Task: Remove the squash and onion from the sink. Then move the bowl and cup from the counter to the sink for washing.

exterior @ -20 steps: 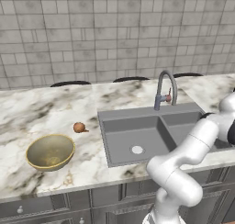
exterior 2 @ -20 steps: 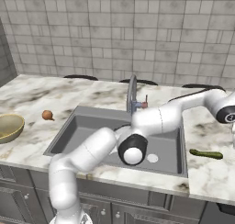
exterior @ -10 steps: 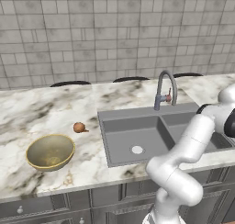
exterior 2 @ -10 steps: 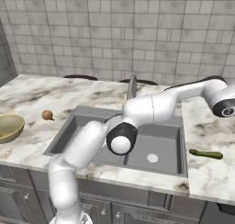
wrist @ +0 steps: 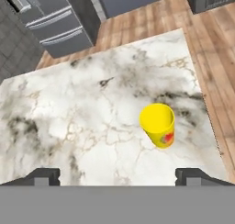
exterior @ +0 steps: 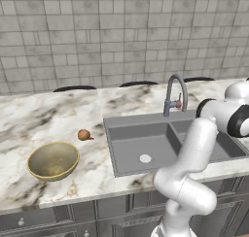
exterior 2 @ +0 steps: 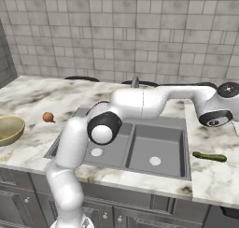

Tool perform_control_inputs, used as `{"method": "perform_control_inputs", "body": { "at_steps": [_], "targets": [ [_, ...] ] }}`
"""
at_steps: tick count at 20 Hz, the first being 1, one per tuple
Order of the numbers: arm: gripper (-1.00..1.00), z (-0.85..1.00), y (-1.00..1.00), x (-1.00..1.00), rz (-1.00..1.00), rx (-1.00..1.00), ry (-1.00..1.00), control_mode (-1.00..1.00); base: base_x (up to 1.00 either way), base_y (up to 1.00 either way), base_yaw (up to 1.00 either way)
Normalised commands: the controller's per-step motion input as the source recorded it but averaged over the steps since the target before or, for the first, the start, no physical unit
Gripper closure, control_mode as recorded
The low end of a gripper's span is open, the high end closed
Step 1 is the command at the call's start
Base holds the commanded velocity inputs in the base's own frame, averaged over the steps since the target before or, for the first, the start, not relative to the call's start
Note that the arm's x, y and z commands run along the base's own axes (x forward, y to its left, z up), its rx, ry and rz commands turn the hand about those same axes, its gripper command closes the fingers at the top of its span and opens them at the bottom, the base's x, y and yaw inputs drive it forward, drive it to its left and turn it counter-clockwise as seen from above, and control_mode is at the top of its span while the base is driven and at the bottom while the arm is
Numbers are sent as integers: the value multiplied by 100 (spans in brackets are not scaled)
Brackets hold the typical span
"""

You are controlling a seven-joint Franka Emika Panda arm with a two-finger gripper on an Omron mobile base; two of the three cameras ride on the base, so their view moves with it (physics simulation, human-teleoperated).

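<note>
The end effector (wrist: 117, 175) is seen in the hand view with its two dark fingertips set wide apart at the lower left and lower right of the frame, nothing held between them. Above and between the tips, right of centre, the yellow cup (wrist: 158, 125) stands on the marbled tabletop (wrist: 82, 113), apart from both tips. In the left base view the olive-gold bowl (exterior: 53, 160) is seen on the tabletop at lower left, with the onion (exterior: 84, 135) just beside it toward the upper right; both lie left of the sink (exterior: 146, 139), whose faucet (exterior: 173, 93) rises at its back edge. In the right base view the squash (exterior 2: 209, 156) lies on the tabletop at the right of the frame, just beside the sink's right rim. The basins hold no loose item.
</note>
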Motion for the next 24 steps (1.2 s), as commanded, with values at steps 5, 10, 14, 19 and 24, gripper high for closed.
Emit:
{"method": "perform_control_inputs", "body": {
  "at_steps": [5,10,14,19,24],
  "targets": [
    [-100,-15,18,4,12,-24,0,-100,0,0,0],
    [-100,12,0,5,5,-13,12,-100,0,0,0],
    [-100,23,-2,0,0,-8,27,-100,0,0,0],
    [-100,19,-2,0,2,-2,31,-100,0,0,0],
    [-100,23,4,1,6,-2,36,-100,0,0,0]
  ]
}}
